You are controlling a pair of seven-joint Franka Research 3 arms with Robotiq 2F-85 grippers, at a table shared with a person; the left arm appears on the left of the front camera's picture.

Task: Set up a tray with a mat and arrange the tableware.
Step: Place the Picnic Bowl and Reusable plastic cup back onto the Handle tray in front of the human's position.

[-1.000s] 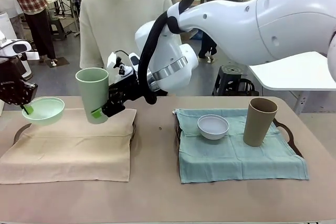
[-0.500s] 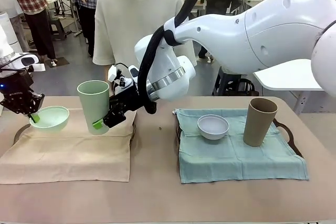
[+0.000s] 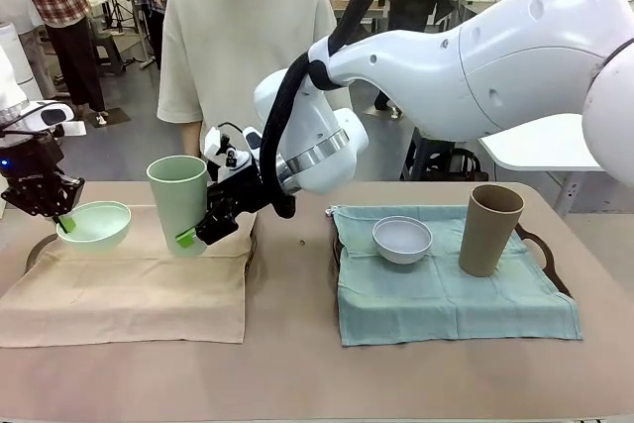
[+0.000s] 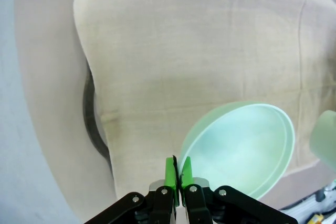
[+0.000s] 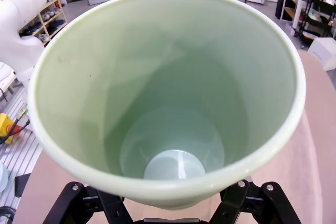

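Both arms are placing tableware: the left gripper pinches the mint bowl by its rim, the right gripper clasps the mint tumbler, and next each should lower onto the beige mat.

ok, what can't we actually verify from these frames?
- Right wrist view: right gripper fingertips, hidden behind the green tumbler.
- Front view: whether the green bowl touches the beige mat; the angle hides it.
- Front view: left tray, covered by the mat apart from its handle.
- Left wrist view: left gripper base, cut off by the bottom edge.
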